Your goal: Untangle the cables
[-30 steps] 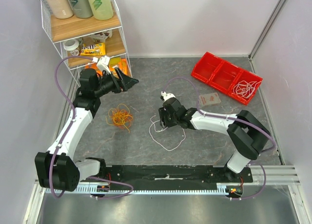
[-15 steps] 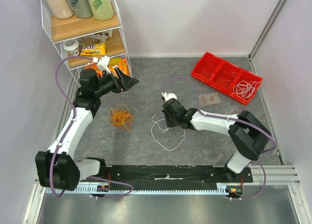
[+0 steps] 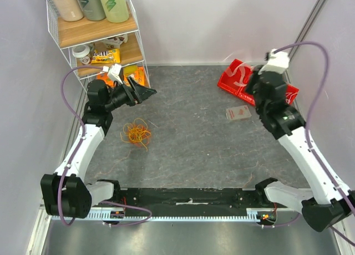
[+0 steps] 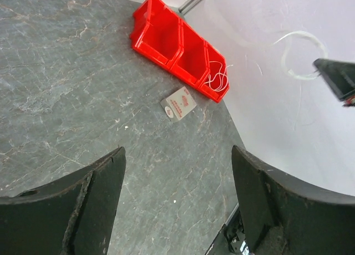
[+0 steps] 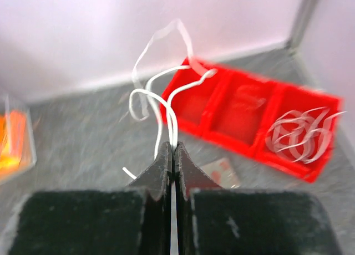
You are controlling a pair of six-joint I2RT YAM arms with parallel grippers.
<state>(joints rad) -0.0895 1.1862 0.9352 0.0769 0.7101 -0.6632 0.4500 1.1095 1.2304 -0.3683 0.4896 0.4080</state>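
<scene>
Right gripper [image 5: 173,151], pinched tight on the white cable [image 5: 166,105], has swung it up off the middle of the table [image 3: 194,133] and now holds it above the red bin [image 5: 244,108], where another white coil [image 5: 299,134] already lies. You've pulled one strand free. The orange and yellow tangle [image 3: 136,133] remains on the table near your left gripper [image 3: 141,91], whose jaws are spread wide and empty.
</scene>
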